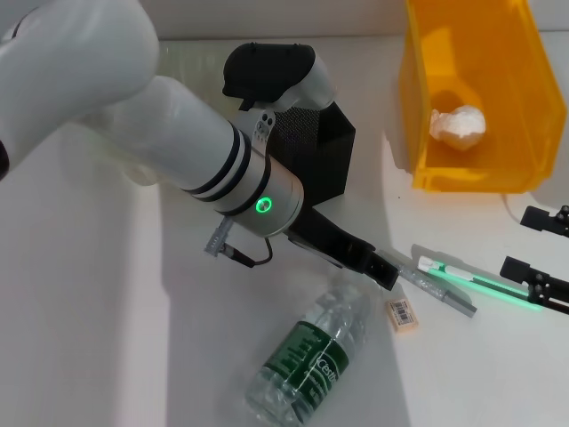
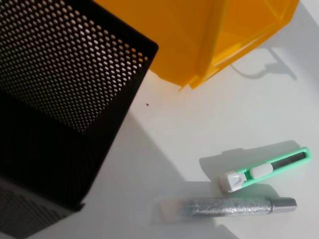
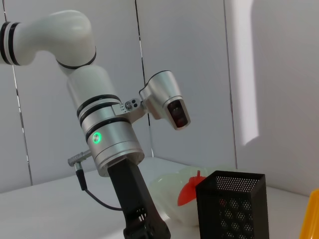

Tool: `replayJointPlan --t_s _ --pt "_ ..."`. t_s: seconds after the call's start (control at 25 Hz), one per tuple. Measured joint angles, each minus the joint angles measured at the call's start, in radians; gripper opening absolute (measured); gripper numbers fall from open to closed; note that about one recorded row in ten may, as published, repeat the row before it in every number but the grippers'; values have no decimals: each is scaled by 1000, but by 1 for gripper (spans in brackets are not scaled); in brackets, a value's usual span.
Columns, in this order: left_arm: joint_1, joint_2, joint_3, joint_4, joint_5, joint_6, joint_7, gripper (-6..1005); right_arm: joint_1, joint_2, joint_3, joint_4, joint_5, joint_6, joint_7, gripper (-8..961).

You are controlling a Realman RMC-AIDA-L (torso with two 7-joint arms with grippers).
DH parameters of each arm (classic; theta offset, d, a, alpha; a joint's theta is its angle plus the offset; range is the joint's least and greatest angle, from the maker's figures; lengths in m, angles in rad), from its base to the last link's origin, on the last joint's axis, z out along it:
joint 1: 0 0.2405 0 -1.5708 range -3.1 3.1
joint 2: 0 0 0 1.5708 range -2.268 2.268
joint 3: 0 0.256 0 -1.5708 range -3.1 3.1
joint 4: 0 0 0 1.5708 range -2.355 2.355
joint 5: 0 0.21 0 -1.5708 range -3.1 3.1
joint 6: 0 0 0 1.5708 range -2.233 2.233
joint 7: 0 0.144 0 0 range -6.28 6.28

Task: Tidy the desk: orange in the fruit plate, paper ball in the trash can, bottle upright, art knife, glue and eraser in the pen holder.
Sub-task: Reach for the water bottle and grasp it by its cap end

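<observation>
Left gripper (image 1: pixel 384 269) hung mid-frame by the near end of the glue (image 1: pixel 437 288); couldn't tell how its fingers stood. Right gripper (image 1: pixel 540 267) sat spread and empty at the right edge. Bottle (image 1: pixel 311 356) lay flat at the bottom, eraser (image 1: pixel 403 314) beside it.

The left arm (image 1: pixel 133 107) is stretched diagonally across the middle of the head view, wrist angled down, with a green ring lit on the wrist. Its left gripper (image 1: pixel 384 271) is held low by the table; finger state can't be made out. The right gripper (image 1: pixel 538 283) is parked at the right edge, fingers spread apart.
</observation>
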Motion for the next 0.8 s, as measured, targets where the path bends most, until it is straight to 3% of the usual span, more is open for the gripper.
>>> replayJointPlan --t_s 0.08,0.8 --pt "7 0 9 -28 -53 -21 39 690 12 0 0 5 0 0 1 720" --pt "18 0 68 -43 -98 -70 70 654 31 1 0 14 -2 -1 4 721"
